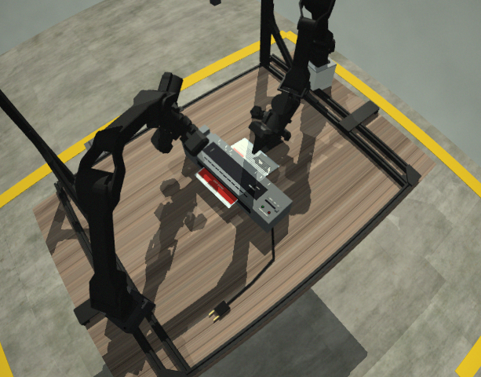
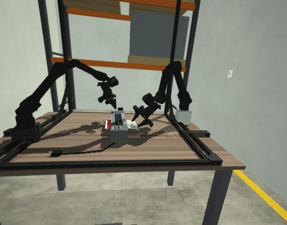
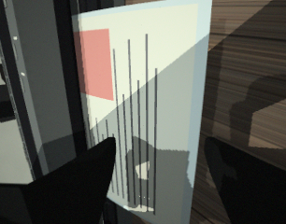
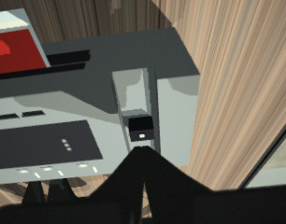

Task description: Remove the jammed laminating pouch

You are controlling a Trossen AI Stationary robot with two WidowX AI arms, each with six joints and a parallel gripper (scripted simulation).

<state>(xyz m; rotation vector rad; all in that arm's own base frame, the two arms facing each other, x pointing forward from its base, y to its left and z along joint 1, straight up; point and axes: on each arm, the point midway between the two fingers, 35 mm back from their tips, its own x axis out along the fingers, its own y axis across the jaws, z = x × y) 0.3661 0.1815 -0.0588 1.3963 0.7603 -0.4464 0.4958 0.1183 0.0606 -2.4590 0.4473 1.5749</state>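
Note:
The grey laminator (image 1: 240, 178) stands upright mid-table. The pouch is stuck through it: a white end with a pink patch and lines (image 1: 254, 158) sticks out on the far side, and a red end (image 1: 216, 188) on the near side. My left gripper (image 1: 256, 148) is open and low over the white end; in the left wrist view its fingers stand either side of the pouch (image 3: 143, 93). My right gripper (image 1: 195, 141) is shut and empty at the laminator's far-left end. In the right wrist view its tip (image 4: 143, 149) is right at the black RELEASE key (image 4: 140, 128).
The black power cord (image 1: 256, 272) runs from the laminator's near end to a plug (image 1: 219, 312) by the front rail. A grey box (image 1: 321, 75) stands at the back corner by the left arm's base. Black rails frame the table.

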